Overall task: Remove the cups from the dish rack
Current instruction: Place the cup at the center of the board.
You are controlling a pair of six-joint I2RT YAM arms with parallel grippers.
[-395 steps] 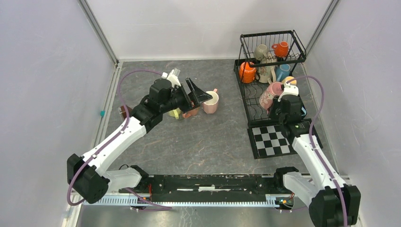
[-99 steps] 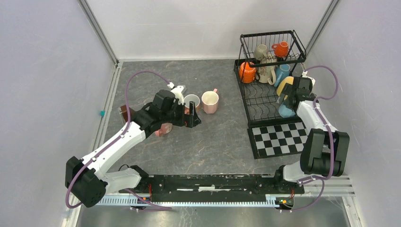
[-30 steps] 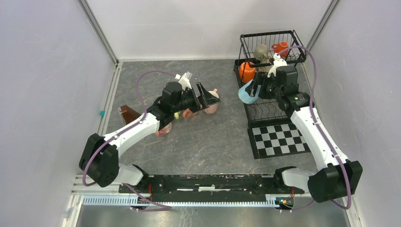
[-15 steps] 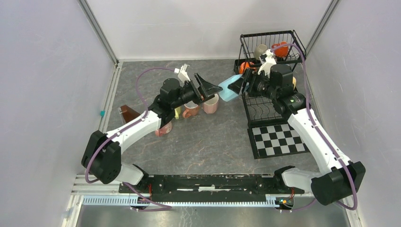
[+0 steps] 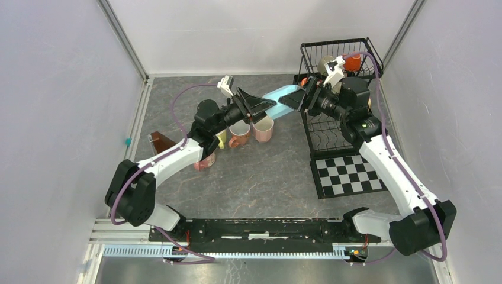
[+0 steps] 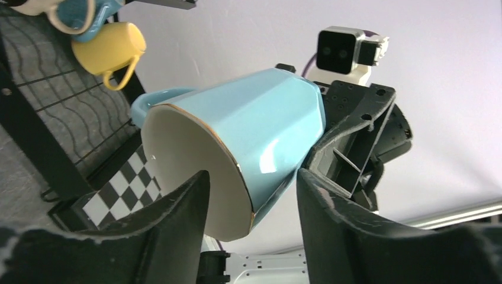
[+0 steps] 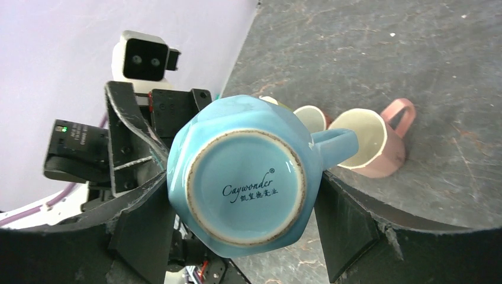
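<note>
Robot test cell — laboratory setting.
Enclosed by plain white panels (image 5: 59,89) in aluminium framing (image 5: 122,38); grey tabletop (image 5: 266,171), two cabled arms (image 5: 171,161) bolted to a base rail (image 5: 266,228).

Clad in white shells along the long links of the left arm (image 5: 171,161) and right arm (image 5: 393,171), with black housings at every joint. Trailed a purple cable (image 5: 195,87) in loose loops beside each arm. Carried a small white camera box (image 6: 346,50) with two dark lenses on the right wrist and a matching box (image 7: 142,59) on the left. Ended in matt black fingers (image 6: 355,248), rough along the edges, braced with open ribs. Showed a green light (image 7: 63,128) on the left wrist housing. Stood on black bases fixed to a black rail (image 5: 266,228).
</note>
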